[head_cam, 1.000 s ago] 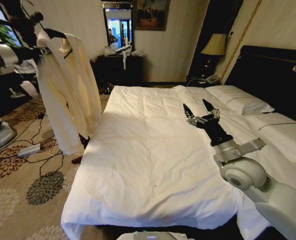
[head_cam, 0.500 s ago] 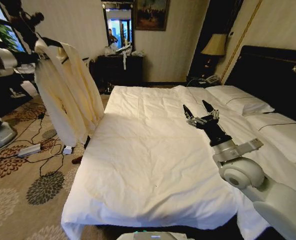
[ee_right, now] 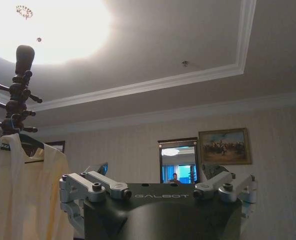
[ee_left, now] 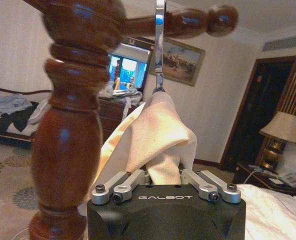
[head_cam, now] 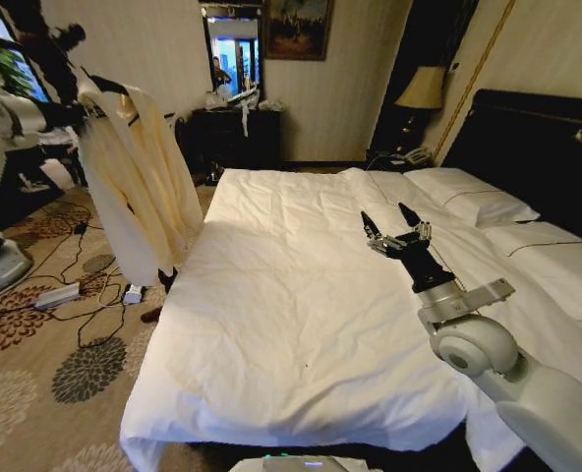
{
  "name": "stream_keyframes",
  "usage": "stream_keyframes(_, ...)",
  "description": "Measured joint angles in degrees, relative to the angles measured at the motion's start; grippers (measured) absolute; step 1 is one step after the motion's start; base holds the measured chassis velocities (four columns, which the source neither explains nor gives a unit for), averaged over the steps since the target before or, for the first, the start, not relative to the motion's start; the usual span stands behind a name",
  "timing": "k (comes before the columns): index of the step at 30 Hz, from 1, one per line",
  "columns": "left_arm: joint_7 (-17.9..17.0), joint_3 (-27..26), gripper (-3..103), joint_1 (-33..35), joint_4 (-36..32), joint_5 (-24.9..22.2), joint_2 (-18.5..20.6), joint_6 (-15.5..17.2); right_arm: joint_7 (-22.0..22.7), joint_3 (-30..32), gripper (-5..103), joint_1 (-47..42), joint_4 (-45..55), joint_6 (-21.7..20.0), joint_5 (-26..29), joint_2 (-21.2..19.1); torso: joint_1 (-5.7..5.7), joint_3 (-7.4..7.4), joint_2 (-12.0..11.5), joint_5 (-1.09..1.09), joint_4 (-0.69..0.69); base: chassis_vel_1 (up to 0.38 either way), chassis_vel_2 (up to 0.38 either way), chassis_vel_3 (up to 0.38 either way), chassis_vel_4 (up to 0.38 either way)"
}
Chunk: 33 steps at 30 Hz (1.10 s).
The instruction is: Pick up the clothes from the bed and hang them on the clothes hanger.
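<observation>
A cream shirt [head_cam: 139, 182] hangs on the dark clothes hanger [head_cam: 107, 85] beside the dark wooden coat stand [head_cam: 37, 44], left of the bed [head_cam: 291, 305]. In the left wrist view the hanger's silvery hook [ee_left: 160, 45] sits over a peg [ee_left: 193, 21] of the stand's post [ee_left: 63, 130]. The shirt's collar cloth [ee_left: 158, 135] runs down between the fingers of my left gripper [ee_left: 163, 180], which is shut on it. My right gripper [head_cam: 393, 222] hovers open over the white duvet, near the pillows [head_cam: 468, 197], holding nothing.
A black headboard [head_cam: 537, 147] lines the right side. A dark dresser [head_cam: 237, 133] with a mirror stands at the far wall, and a lamp [head_cam: 424, 88] sits by the bed. Cables and a power strip [head_cam: 60, 293] lie on the patterned carpet below the shirt.
The hanging shirt has swung a little beside the stand, and the left arm has shifted slightly. The right gripper has stayed open over the bed, almost still.
</observation>
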Motion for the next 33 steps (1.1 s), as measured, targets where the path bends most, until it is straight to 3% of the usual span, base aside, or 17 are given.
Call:
stream_keyframes(9,-0.5,0.0,16,0.0,0.6,0.0,-0.7,0.5,-0.1,0.0,100,-0.4,-0.3,0.2,-0.7,0.7,0.01,0.00,0.0,0.01,-0.04,0.000,0.000,0.000,0.000)
stream_keyframes(21,0.6,-2.2,14,4.7,-4.6,0.3,3.4,-1.3,-0.1,0.7,100,-2.2,0.0,0.3,-1.4,0.7,0.00,-0.01,0.0,0.02,-0.01,0.000,0.000,0.000,0.000)
stream_keyframes(23,0.6,-2.3,19,4.9,-4.8,0.4,3.5,-1.4,-0.1,0.7,100,-2.3,0.0,0.3,-1.5,0.7,0.00,0.00,0.0,0.01,0.00,0.000,0.000,0.000,0.000)
stream_keyframes(26,0.6,-3.8,35,7.6,-9.2,0.9,6.2,-2.5,-0.1,1.3,100,-3.2,0.2,0.3,-1.8,0.8,0.00,-0.01,0.0,0.00,0.01,0.000,0.000,0.000,0.000)
stream_keyframes(28,0.6,-4.5,35,8.6,-10.4,1.1,6.9,-2.7,-0.1,1.4,100,-3.4,0.2,0.3,-1.8,0.9,0.00,-0.01,0.0,0.00,0.01,0.000,0.000,0.000,0.000)
stream_keyframes(32,0.5,-8.6,57,14.2,-17.7,2.9,10.8,-3.7,-0.1,1.6,100,-3.9,0.4,0.2,-2.1,1.3,0.00,0.00,0.0,-0.01,-0.03,0.000,0.000,0.000,0.000)
stream_keyframes(33,0.5,-8.6,57,14.2,-17.7,2.9,10.8,-3.7,-0.1,1.6,100,-3.9,0.4,0.2,-2.1,1.3,0.00,0.00,0.0,-0.01,-0.03,0.000,0.000,0.000,0.000)
